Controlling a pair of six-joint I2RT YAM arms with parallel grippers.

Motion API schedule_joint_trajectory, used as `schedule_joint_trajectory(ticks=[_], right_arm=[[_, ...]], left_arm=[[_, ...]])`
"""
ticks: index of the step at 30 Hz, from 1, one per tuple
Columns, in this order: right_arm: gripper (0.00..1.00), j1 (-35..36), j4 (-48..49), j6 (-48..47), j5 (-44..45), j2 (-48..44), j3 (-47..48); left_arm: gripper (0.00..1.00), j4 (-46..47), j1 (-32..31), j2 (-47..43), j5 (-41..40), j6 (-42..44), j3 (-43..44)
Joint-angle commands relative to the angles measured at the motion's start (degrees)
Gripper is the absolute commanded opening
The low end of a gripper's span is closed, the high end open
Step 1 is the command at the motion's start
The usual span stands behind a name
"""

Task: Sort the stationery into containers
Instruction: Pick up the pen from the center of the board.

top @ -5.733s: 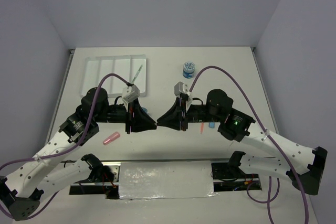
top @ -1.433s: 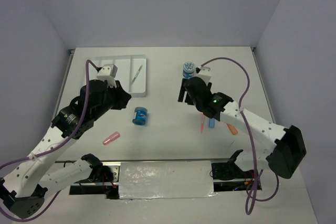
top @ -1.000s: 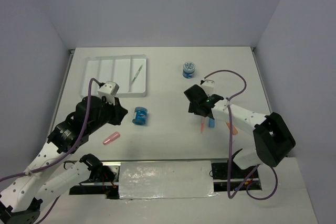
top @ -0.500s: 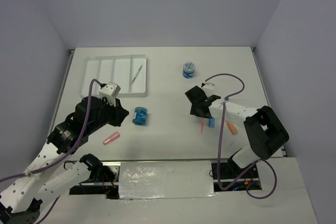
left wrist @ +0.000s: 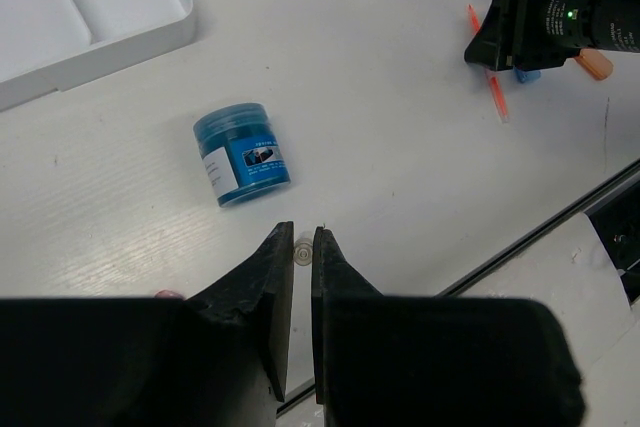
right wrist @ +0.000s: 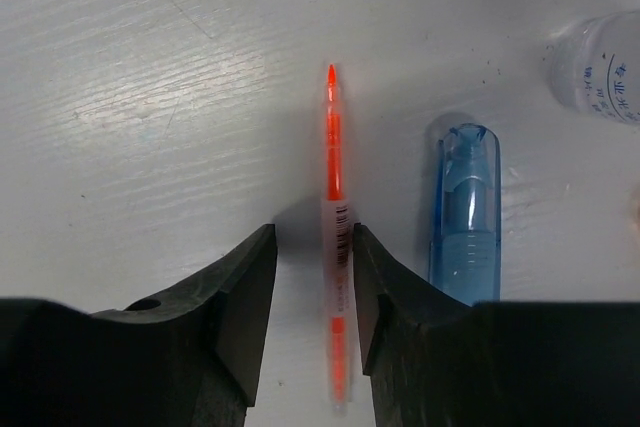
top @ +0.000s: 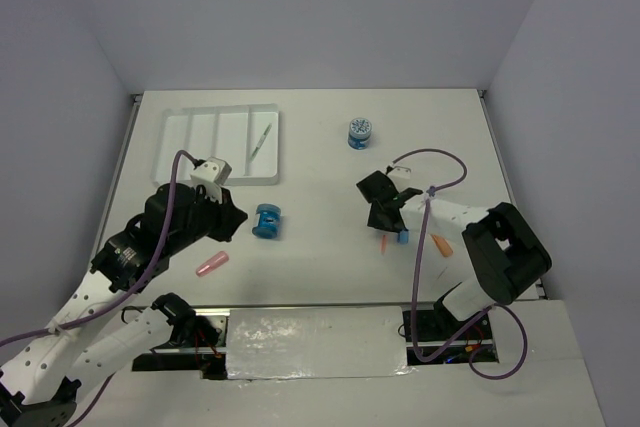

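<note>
white table inside a plain three-walled booth

a white table with a faintly grained surface fills the bottom of the enclosure. a pale back wall rises behind it, and a left wall and a right wall close in the sides, all matte lavender-grey. the light is soft and even, with faint shadows. a shiny metal strip runs along the near edge.

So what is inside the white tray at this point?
Only a thin grey-green pen, in the rightmost compartment of the white tray. The other three compartments look bare, though the left arm covers part of the near edge.
</note>
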Motion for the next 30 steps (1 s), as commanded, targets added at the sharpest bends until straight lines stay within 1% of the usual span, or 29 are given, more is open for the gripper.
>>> schedule_joint_trajectory(ticks=[1,4,5,7,8,9,11,12,13,14,16,17,18,19,20,22,23,24,25,27,30], right_arm=[[0.43,-0.3,1.5,0.7,-2.8,-1.8,-2.5],[0.39,-0.4,1.0,-0.1,-3.5,-0.8,-2.3],[0.33,-0.4,1.2,-0.4,-4.4,-0.5,-2.2],[0.23,-0.6,2.0,-0.8,-5.8,0.7,-2.5],[0.1,-0.5,2.2,-0.9,-6.3,1.1,-2.7],[0.06,-0.4,2.0,-1.0,-6.3,1.6,-2.6],[0.0,-0.4,2.1,-1.4,-7.0,1.8,-2.2],[0.0,-0.4,2.2,-1.8,-7.0,1.1,-2.5],[0.0,-0.3,5.1,-2.5,-7.9,0.1,-3.2],[0.0,-0.3,7.3,-3.3,-12.4,-1.1,-4.2],[0.0,1.5,13.1,-5.1,-15.8,-6.8,-6.7],[0.0,2.7,14.9,-6.1,-18.5,-8.8,-7.3],[0.0,4.2,17.1,-9.3,-20.0,-13.0,-8.1],[0.0,7.5,20.6,-11.4,-21.6,-14.9,-8.1],[0.0,11.1,21.6,-15.7,-24.8,-17.8,-7.3],[0.0,14.9,23.3,-20.6,-29.2,-20.0,-5.6],[0.0,16.7,23.4,-23.2,-33.3,-20.7,-4.8],[0.0,18.3,23.2,-27.7,-34.9,-22.7,-3.6],[0.0,20.7,23.1,-29.5,-36.1,-23.6,-3.3],[0.0,21.6,22.4,-32.3,-38.7,-26.5,-2.6],[0.0,21.9,22.3,-34.6,-42.3,-29.6,-1.9]], left_arm=[[0.0,2.8,0.1,-0.4,0.8,1.0,0.3],[0.0,2.9,0.1,-0.5,1.1,1.1,0.3],[0.0,2.9,0.1,-0.4,1.1,1.1,0.4],[0.0,2.9,0.1,-0.5,1.1,1.2,0.4],[0.0,2.8,0.1,-0.5,1.1,1.1,0.4],[0.0,2.8,0.1,-0.7,1.1,1.1,0.4],[0.0,2.9,0.1,-0.9,1.1,1.0,0.3],[0.0,2.9,0.1,-0.9,1.1,1.1,0.4],[0.0,3.0,0.1,-0.8,1.1,1.0,0.4],[0.0,3.1,0.1,-0.6,1.0,0.9,0.5],[0.0,3.1,0.3,0.1,0.9,0.5,1.0],[0.0,3.1,0.6,1.0,0.9,-0.4,1.7],[0.0,4.0,0.9,1.4,2.9,-1.0,1.9],[0.0,4.7,1.3,2.2,4.8,-1.9,2.4],[0.0,6.6,1.7,3.0,8.8,-3.2,2.6],[0.0,9.2,1.9,3.7,11.9,-4.4,2.9],[0.0,10.4,2.0,4.2,13.4,-4.8,3.0],[0.0,12.2,2.0,4.7,15.8,-5.1,3.4],[0.0,12.9,2.1,6.0,17.1,-5.5,4.4],[0.0,14.0,2.1,8.4,21.5,-5.2,6.3],[0.0,14.3,2.2,11.4,24.9,-4.7,8.7]])
